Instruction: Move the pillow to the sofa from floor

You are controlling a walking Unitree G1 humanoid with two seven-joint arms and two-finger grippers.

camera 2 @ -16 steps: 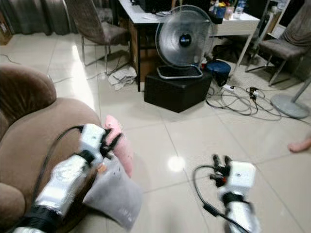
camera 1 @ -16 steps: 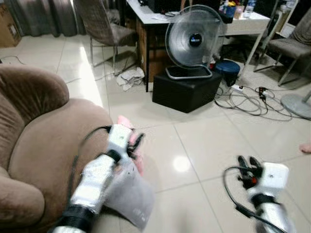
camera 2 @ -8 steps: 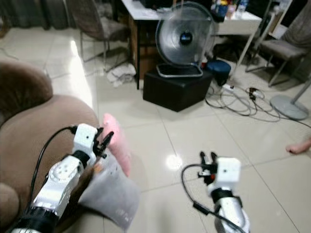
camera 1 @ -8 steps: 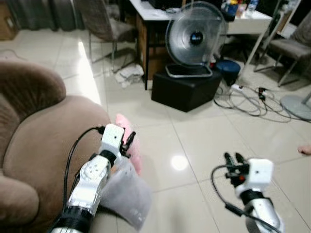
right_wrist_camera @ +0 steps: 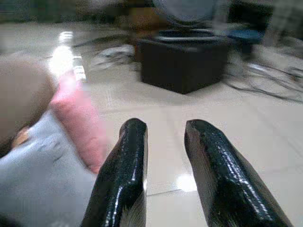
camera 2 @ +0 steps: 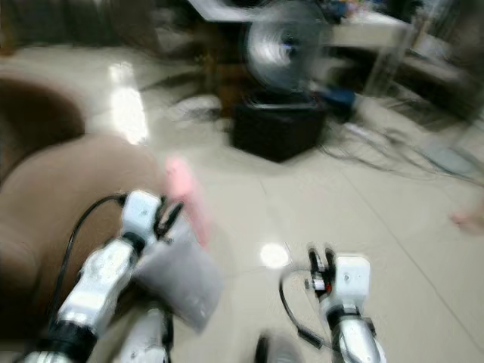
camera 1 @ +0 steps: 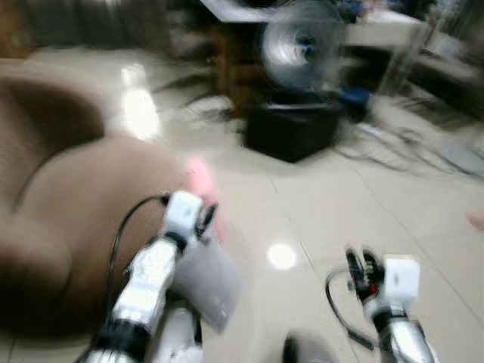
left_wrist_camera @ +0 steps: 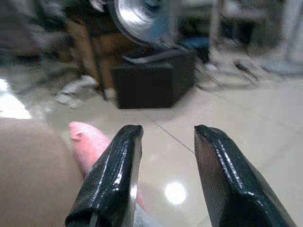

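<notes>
The pillow (camera 1: 203, 190), pink, leans against the front edge of the brown sofa (camera 1: 68, 204) with its lower end toward the floor, and a grey cushion (camera 1: 212, 283) lies just below it on the tiles. The left gripper (left_wrist_camera: 165, 177) is held high, well short of the pillow at the sofa's front edge, its two black fingers apart with nothing between them. The right gripper (right_wrist_camera: 163, 175) hovers over bare floor well to the right, fingers parted a little and empty.

The floor (camera 1: 355, 204) is glossy pale tile with a bright lamp reflection. Beyond stand a round fan (camera 1: 295, 47) on a black box (camera 1: 291, 132), a white table (camera 1: 378, 30) behind them, and loose cables (camera 1: 401, 144) on the tiles. Both head views are heavily blurred, so small items by the table cannot be made out.
</notes>
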